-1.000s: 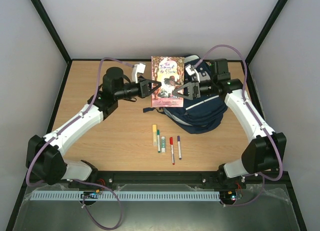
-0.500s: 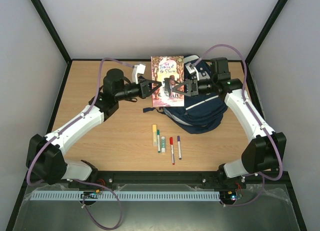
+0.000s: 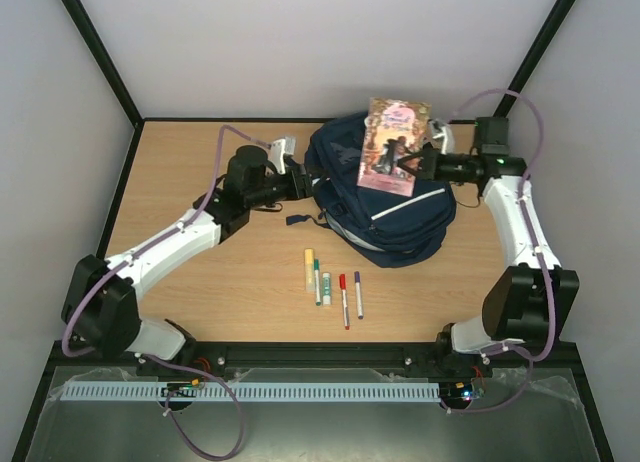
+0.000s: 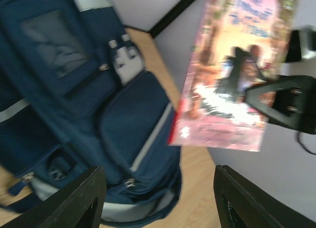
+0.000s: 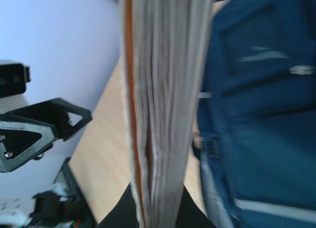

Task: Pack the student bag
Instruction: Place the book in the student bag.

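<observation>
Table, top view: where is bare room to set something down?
Bare wood on the table behind the left arm, and front right between the pens and the right arm's base. Crowded around the backpack at back right.

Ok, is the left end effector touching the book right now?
Apart. The left wrist view shows the left end effector open, fingers low in frame, and the book well clear beyond them, clamped by the right end effector.
</observation>
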Tool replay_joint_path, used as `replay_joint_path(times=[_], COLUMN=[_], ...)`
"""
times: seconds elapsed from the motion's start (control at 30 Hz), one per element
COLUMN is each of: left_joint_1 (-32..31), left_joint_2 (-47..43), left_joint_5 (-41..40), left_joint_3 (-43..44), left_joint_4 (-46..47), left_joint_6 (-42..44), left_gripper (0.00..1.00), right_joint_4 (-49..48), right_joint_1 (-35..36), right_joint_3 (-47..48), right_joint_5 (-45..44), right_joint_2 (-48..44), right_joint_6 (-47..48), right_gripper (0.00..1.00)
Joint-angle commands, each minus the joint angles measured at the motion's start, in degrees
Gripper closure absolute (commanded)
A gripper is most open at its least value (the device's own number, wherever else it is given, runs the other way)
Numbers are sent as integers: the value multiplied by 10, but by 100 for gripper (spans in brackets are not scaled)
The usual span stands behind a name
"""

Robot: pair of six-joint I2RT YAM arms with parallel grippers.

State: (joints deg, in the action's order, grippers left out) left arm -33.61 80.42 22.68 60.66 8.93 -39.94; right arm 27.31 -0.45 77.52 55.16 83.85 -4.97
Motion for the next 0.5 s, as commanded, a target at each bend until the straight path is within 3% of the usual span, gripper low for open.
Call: replay_joint_path(times=[0.0, 0.17, 0.33, 0.47], left_joint_1=[-6, -7, -17, -61], left_joint_2=[50, 152, 248, 269], left_joint_5=[-85, -140, -64, -67], left_joint_3=[-4, 27, 60, 75], left_joint_4=[-58, -105, -63, -45], left_joint_6=[-41, -69, -86, -70], left_gripper=[38, 37, 51, 55], right_joint_4=[63, 24, -30, -47], right_joint_1=[-88, -142, -147, -147], right_joint_3=[-35, -133, -235, -253], right_joint_5=[-37, -80, -95, -118], right_joint_2=[-39, -105, -170, -194], right_joint_6=[70, 101, 113, 121], right_gripper=[99, 99, 99, 99])
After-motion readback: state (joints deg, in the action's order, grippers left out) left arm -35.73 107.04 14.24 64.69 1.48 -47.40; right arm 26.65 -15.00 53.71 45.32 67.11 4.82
